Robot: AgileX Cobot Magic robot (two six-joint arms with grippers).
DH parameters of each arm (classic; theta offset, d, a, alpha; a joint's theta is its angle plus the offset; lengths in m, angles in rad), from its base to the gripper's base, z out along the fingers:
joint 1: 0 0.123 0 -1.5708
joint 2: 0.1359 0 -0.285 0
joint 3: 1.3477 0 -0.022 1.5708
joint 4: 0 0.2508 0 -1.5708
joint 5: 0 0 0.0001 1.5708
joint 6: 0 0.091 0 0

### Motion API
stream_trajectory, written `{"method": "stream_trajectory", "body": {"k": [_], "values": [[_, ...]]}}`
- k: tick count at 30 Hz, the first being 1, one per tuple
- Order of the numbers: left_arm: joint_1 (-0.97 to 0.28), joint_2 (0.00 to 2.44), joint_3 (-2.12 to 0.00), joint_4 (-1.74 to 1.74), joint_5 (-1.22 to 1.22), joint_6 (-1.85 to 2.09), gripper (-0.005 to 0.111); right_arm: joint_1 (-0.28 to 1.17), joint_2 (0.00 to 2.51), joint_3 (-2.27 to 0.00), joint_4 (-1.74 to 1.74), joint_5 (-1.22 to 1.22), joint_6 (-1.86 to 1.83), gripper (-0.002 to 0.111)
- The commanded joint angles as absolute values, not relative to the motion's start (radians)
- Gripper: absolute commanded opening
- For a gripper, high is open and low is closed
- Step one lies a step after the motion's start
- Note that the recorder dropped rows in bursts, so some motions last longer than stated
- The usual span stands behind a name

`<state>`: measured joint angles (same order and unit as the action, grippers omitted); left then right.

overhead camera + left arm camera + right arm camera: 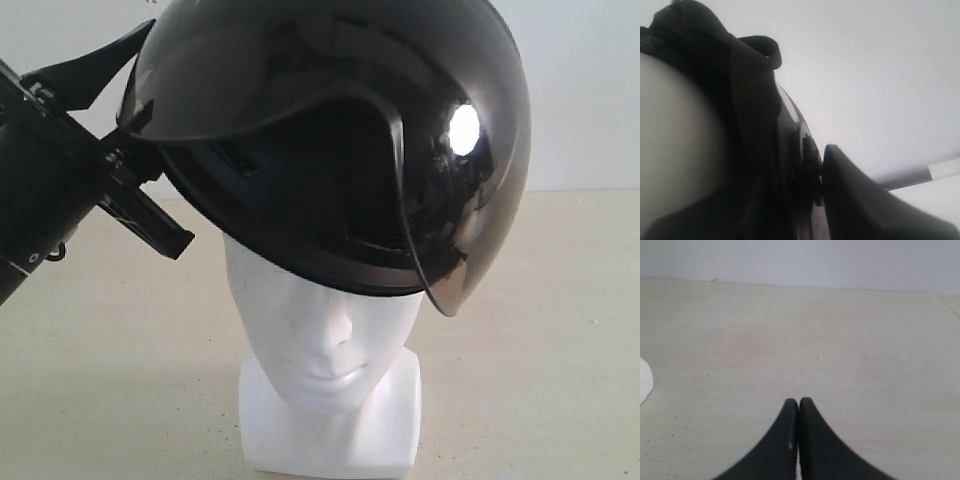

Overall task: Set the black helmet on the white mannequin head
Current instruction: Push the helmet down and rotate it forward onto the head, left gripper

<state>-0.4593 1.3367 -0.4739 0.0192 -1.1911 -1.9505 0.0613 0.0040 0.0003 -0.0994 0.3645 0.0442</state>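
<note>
**Helmet perched on the head, held at its rim**

The black helmet (330, 130) sat over the crown of the white mannequin head (320, 340), at the head's 12 o'clock. It was tilted, covering the brow but leaving the nose and mouth bare. Its smoky visor (470, 250) hung down towards 4 o'clock.

The left gripper (150, 140) met the helmet at about 9 o'clock in the exterior view. Its jaws looked clamped across the shell's edge, and the left wrist view showed one finger (860, 210) pressed against the rim. The right gripper (799, 407) hovered over the bare table (560, 330) with its fingertips together, holding nothing.

The shell looked rigid and glossy, so it would likely be slick under the pads. A grip across the rim, where the padding gives some bite, seemed the sound choice. The visor looked thin and liable to scratch or flex, so it was a poor place to grip. The helmet seemed wider than the head and, held from one side only, might sag and rock. The mannequin looked light on its small base and might tip if pushed sideways.
</note>
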Motion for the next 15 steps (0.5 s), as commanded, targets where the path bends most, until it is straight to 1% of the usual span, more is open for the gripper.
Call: {"method": "stream_trajectory", "body": {"k": [1,6,15], "values": [[-0.439,1.315,-0.412,-0.086,-1.221,-1.892,0.004,0.059,0.0,0.0,-0.102,0.362,0.041,0.0],[-0.439,1.315,-0.373,-0.086,-1.221,-1.892,0.004,0.059,0.0,0.0,-0.102,0.362,0.041,0.0],[-0.439,1.315,-0.365,-0.045,-1.221,-1.858,0.004,0.059,0.0,0.0,-0.102,0.362,0.041,0.0]]}}
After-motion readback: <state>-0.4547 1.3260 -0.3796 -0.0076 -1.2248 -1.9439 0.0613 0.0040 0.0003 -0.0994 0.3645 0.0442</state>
